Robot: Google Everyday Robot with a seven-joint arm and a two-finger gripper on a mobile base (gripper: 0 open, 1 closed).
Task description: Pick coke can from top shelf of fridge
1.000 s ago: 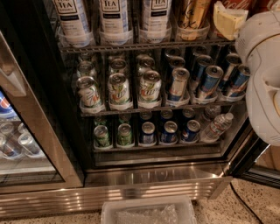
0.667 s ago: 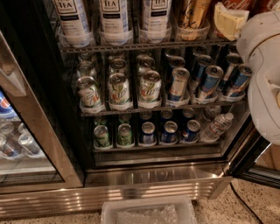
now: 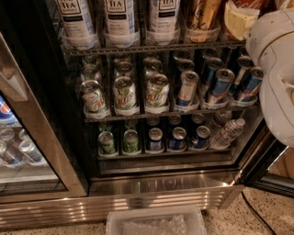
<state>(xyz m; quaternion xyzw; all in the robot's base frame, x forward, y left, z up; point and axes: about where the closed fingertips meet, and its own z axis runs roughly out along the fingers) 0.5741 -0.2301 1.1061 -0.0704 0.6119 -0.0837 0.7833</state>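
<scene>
The fridge stands open in front of me, dark inside with a ribbed steel base. The top shelf is the highest wire rack in view. Its clear holders carry tall tea bottles and a gold-and-black can. A red-orange strip with white script, which may be a coke can, shows at the top right edge above a pale yellow shape. My white arm fills the right side in front of the shelves. My gripper is at the top right edge.
The middle rack holds green-white cans and blue-silver cans. The lower rack holds small cans and a lying water bottle. A steel-framed glass-door unit is at left. A clear bin sits on the floor. The black door frame is at right.
</scene>
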